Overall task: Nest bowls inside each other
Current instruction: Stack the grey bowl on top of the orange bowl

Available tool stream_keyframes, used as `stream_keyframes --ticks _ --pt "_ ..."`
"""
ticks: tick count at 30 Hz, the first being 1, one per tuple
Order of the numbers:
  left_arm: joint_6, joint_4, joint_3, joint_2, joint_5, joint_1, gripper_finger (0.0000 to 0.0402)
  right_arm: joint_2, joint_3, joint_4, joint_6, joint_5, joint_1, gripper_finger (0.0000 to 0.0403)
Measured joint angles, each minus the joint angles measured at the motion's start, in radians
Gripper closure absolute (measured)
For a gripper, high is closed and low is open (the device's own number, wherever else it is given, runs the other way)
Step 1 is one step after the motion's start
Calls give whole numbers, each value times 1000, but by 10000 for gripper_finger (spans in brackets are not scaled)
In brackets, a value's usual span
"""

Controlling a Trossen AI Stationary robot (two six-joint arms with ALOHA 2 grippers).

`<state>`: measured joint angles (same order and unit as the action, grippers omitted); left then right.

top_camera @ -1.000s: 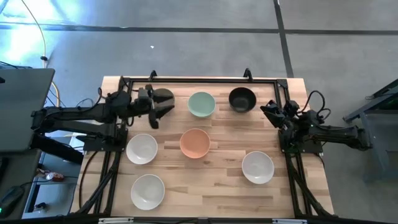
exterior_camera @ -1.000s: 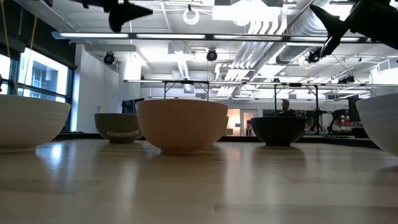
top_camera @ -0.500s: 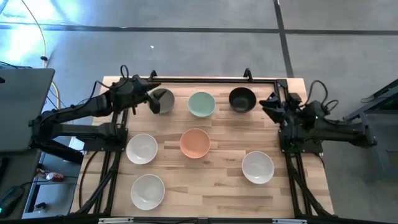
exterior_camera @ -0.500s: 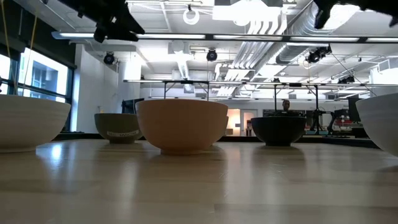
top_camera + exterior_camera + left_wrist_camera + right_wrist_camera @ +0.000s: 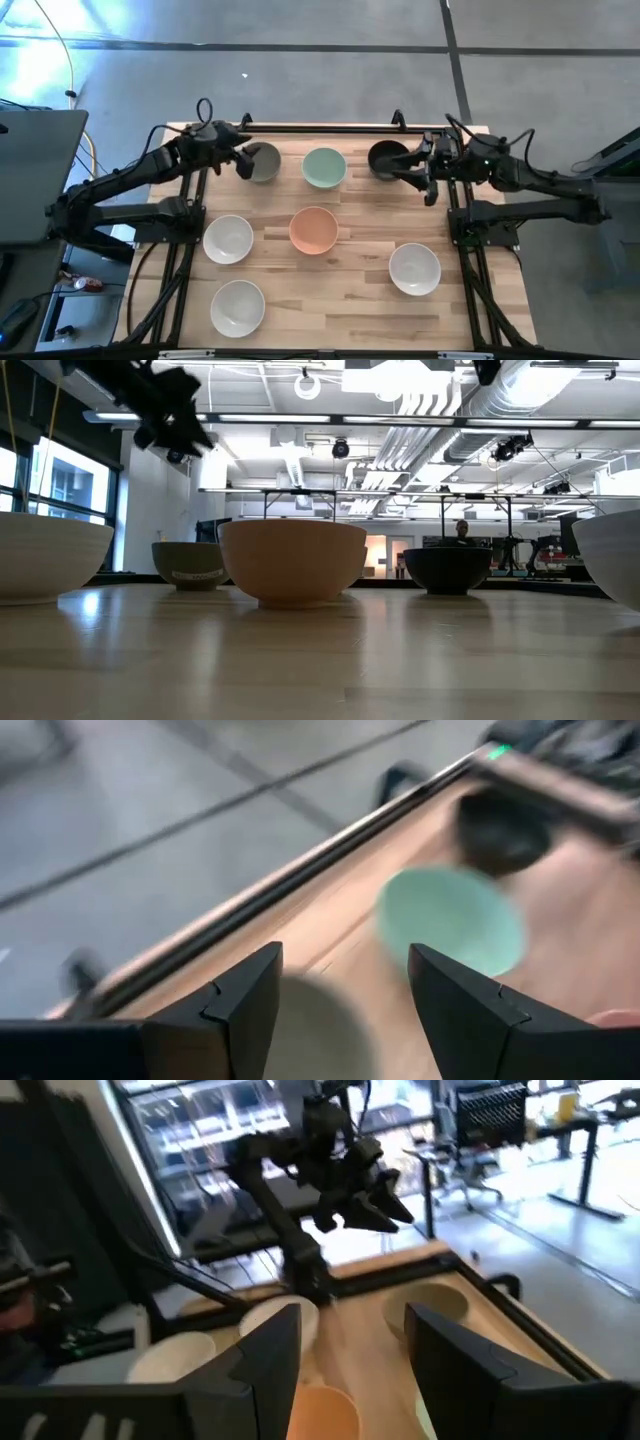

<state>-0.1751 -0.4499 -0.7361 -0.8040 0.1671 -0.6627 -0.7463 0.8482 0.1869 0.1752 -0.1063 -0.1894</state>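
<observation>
7 smooth round bowls sit apart on the wooden table around the peach bowl; none are nested. The left gripper, fingers spread, hovers beside the grey bowl. The right gripper, also released, overlaps the black bowl. The overhead and left wrist views show the mint bowl.

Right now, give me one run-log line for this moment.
stage: approach | left tool: open, by grey bowl | right tool: open, by black bowl | nested: none | held: nothing

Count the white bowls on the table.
3. One white bowl sits mid-left, another near the front-left corner, and a third front-right. None seems hidden.
</observation>
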Motion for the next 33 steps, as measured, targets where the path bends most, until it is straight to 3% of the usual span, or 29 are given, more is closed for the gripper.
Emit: stream_keyframes --ticks 8,15,23,33 --pt "-93 -213 0 -1 49 -170 194 -71 45 18 -1 5 0 231" --pt "-216 -315 0 -68 -73 -284 194 -115 48 -45 -1 5 0 231" --pt "-268 -351 -5 -207 -160 -297 194 -132 49 -86 9 5 0 231" --pt "-263 -439 -170 -388 -121 -308 194 -132 49 -83 26 0 0 231"
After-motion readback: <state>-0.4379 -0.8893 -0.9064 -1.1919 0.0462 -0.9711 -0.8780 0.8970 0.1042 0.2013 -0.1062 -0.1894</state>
